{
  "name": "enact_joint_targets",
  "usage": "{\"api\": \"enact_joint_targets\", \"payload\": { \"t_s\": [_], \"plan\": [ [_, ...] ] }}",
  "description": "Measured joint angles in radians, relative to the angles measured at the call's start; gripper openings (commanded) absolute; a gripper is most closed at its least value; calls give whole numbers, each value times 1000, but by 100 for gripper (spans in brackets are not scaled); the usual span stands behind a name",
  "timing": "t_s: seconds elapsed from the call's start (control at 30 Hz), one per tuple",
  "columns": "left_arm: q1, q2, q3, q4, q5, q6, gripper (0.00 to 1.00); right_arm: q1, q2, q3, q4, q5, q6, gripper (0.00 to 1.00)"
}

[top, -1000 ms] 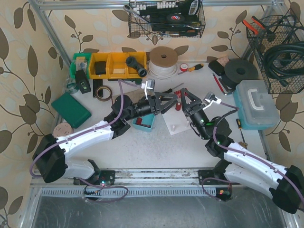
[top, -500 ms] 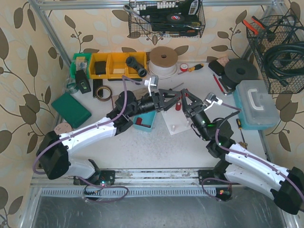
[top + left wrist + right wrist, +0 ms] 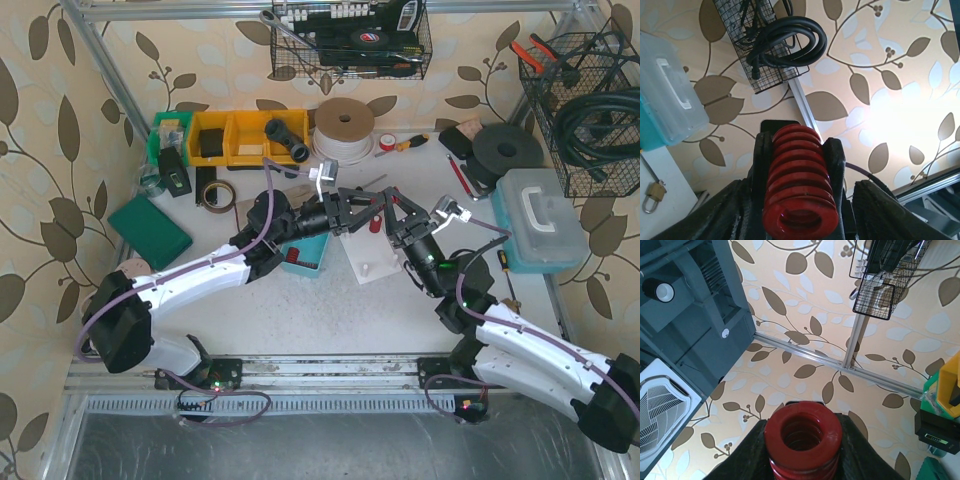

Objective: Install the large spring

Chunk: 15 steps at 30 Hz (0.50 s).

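Your left gripper (image 3: 366, 212) is reaching further in, jaws spread but narrowing around the large spring (image 3: 799, 192) your right gripper (image 3: 804, 445) is pinching; seemingly you're handing over, needing a square close on its coils.

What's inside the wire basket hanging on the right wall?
A coil of black hose fills most of the wire basket, and red-handled pliers sit at its far left corner. Whatever lies beneath the hose is covered by it.
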Motion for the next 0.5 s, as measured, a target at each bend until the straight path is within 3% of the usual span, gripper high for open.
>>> {"api": "enact_joint_targets", "payload": {
  "t_s": [0.17, 0.27, 0.43, 0.5],
  "plan": [
    [0, 21, 4, 23, 2, -11, 38, 0, -11, 0, -2, 5, 0, 0],
    [0, 27, 5, 38, 3, -13, 34, -2, -23, -6, -16, 18, -11, 0],
    [0, 26, 5, 26, 0, -11, 54, -1, -33, -18, -15, 22, -11, 0],
    [0, 25, 5, 18, -4, -2, 56, -1, -35, -21, -15, 22, -11, 0]
  ]
}}
